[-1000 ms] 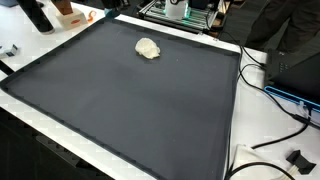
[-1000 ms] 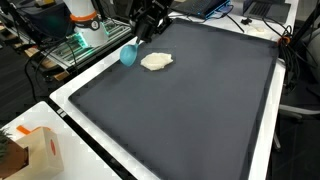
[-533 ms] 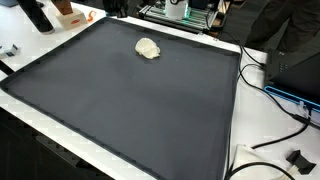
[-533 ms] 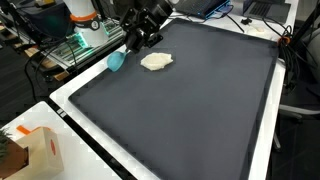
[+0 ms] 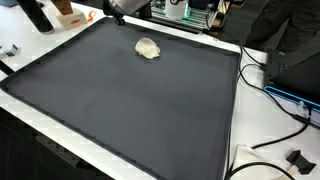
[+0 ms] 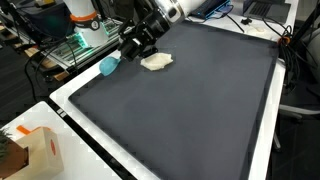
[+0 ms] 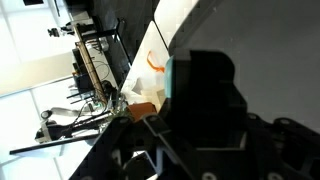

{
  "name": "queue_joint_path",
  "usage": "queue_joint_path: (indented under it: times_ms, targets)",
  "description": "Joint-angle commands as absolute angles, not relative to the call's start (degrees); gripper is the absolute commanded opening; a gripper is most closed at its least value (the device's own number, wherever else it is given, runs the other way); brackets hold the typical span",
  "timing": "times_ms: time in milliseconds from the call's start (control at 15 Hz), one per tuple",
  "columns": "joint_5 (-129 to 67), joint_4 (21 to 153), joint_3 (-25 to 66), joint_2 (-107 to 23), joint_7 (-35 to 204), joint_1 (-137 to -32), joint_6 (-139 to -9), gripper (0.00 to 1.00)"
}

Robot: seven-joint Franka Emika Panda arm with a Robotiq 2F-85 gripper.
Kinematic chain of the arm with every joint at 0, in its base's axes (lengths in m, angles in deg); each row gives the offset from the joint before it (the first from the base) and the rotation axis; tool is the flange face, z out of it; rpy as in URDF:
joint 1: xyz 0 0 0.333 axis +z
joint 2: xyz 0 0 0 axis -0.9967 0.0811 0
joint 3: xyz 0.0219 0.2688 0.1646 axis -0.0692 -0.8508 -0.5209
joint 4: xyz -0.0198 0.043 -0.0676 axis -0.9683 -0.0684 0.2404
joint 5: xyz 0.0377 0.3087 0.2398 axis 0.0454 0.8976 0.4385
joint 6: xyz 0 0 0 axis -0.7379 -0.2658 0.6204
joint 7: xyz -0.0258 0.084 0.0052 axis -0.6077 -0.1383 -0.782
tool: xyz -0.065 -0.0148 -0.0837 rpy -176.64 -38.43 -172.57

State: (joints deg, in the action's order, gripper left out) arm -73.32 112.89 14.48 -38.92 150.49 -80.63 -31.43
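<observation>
Blue object [image 6: 108, 66] is showing at the rim of the black mat [image 6: 190, 110], at the tip of my gripper [image 6: 126, 50], on the side away from the cream lump [image 6: 155, 61]. I am seeing them touching, and the fingers are clamping it.
</observation>
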Motion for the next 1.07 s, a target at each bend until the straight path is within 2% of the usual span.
queue_joint_path:
  times_ms: [0, 1000]
  targets:
    - [-74.55, 111.21, 15.25, -35.98, 152.77, -79.34, -30.58, 0.25]
    - [-73.94, 109.81, 13.71, -34.40, 150.75, -76.61, -33.26, 0.25]
